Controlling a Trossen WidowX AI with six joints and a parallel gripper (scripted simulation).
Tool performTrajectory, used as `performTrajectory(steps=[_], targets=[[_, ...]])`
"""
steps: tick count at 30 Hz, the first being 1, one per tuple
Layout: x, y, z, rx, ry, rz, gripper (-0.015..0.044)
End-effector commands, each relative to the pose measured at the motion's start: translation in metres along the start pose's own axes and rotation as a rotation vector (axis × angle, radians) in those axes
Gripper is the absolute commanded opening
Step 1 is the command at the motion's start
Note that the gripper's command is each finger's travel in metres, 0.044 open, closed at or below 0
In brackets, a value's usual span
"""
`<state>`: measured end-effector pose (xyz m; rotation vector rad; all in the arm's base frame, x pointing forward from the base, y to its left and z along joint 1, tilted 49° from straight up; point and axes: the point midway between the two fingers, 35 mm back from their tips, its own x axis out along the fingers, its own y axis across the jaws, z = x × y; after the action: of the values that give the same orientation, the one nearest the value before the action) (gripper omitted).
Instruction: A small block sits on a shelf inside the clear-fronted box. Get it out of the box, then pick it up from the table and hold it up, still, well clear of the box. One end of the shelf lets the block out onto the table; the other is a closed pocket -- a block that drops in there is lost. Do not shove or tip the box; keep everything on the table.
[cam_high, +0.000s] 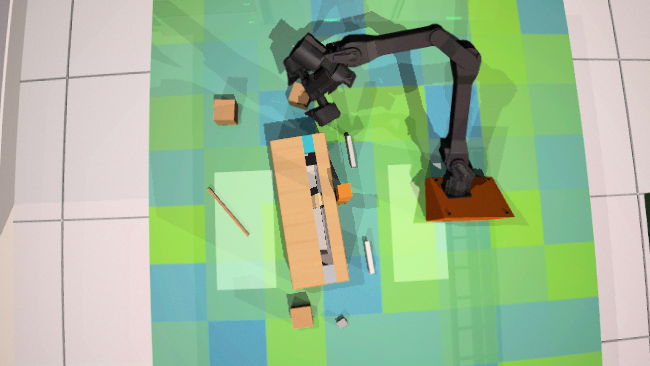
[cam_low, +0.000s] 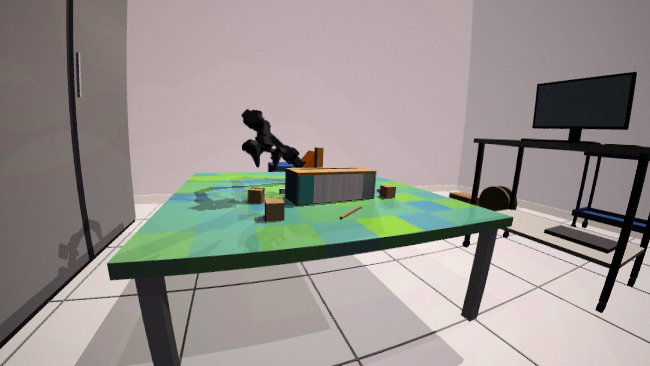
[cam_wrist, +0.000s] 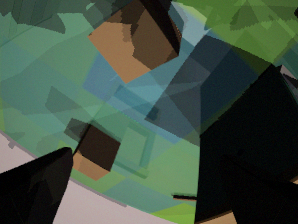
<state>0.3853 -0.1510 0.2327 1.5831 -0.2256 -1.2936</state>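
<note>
The box (cam_high: 282, 210) (cam_low: 337, 187) (cam_wrist: 240, 110) stands on the table, with a wooden top and a long slot. One end is teal, the other grey. A small pale tan block (cam_high: 317, 201) shows through the slot near mid-length; it looks like the block on the shelf. The shelf itself shows only in part. My gripper (cam_high: 307, 96) (cam_low: 266, 164) (cam_wrist: 148, 160) is open and empty. It hangs above the table just beyond the box's teal end, higher than the box top and close to the box in the overhead view. The clear front is hard to make out.
A wooden cube (cam_high: 299, 96) (cam_low: 256, 195) (cam_wrist: 112, 45) lies below the gripper. Another cube (cam_high: 225, 111) (cam_low: 274, 210) (cam_wrist: 95, 165) is farther left; a third (cam_high: 302, 317) (cam_low: 388, 191) is past the grey end. An orange piece (cam_high: 344, 193), two white bars (cam_high: 351, 151) (cam_high: 369, 256) and a stick (cam_high: 228, 211) flank the box.
</note>
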Motion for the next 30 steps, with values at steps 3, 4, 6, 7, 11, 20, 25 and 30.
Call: performTrajectory(steps=[3,4,6,7,11,20,25,30], targets=[[-0.01,-0.041,-0.06,-0.192,0.065,-0.092,0.04],[-0.011,-0.05,-0.069,-0.229,0.069,-0.111,0.04],[-0.016,-0.07,-0.088,-0.303,0.074,-0.148,0.04],[-0.018,-0.082,-0.097,-0.34,0.074,-0.168,0.04],[-0.029,-0.133,-0.13,-0.503,0.065,-0.243,0.04],[-0.057,-0.236,-0.171,-0.856,0.034,-0.337,0.04],[-0.051,-0.255,-0.166,-0.957,-0.047,-0.368,0.04],[-0.036,-0.287,-0.151,-1.103,-0.23,-0.427,0.04]])
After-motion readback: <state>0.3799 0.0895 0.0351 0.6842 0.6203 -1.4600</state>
